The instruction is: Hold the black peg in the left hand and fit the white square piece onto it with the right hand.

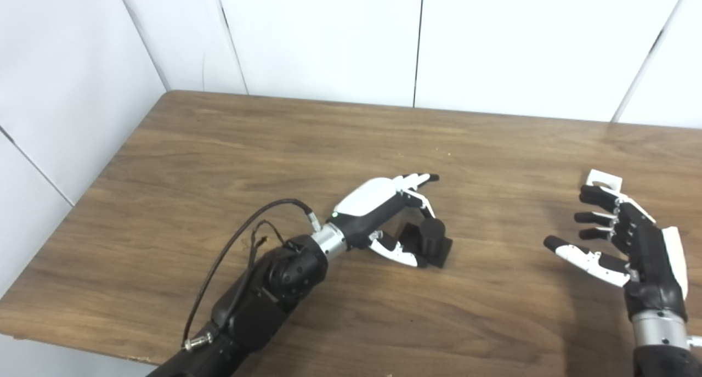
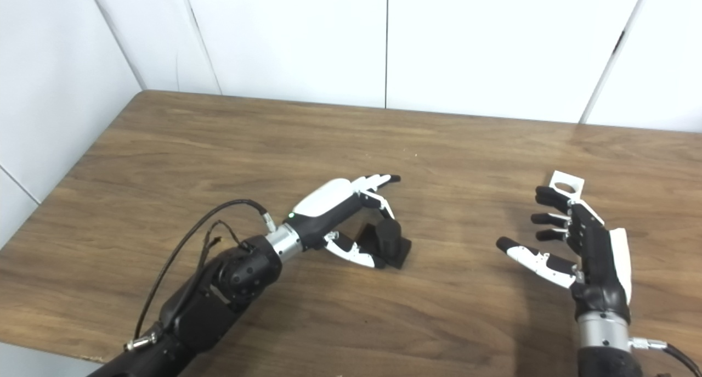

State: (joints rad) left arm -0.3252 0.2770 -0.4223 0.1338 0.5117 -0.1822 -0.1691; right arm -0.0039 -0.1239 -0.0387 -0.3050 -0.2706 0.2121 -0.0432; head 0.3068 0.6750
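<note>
Two robot hands are hovering low over the wooden worktop [image 1: 219, 146], and neither one is holding anything yet. The left robot hand [image 1: 384, 212] is reaching toward 1 o'clock with its index finger bent down toward the peg, its other fingers stretched out together and its thumb dropped below them, so that the black peg [image 1: 430, 237] is sitting in the gap between thumb and fingers, just at the 4 o'clock side of the palm. The peg is standing upright, a short round post on a flat square base, its long axis pointing up from the worktop; whether any finger is actually touching it cannot be told. The left hand is by far the nearer one to it.

The white square piece [image 2: 567, 184] is lying flat at the right of the worktop, well apart from the peg at about its 3 o'clock, its round hole facing up. The right robot hand [image 2: 576, 245] is also open, fingers apart and pointing toward 9 o'clock, with the piece just beyond the upper finger at 12 o'clock. The coming grasp is probably turning on the left hand closing around the upright post.
</note>
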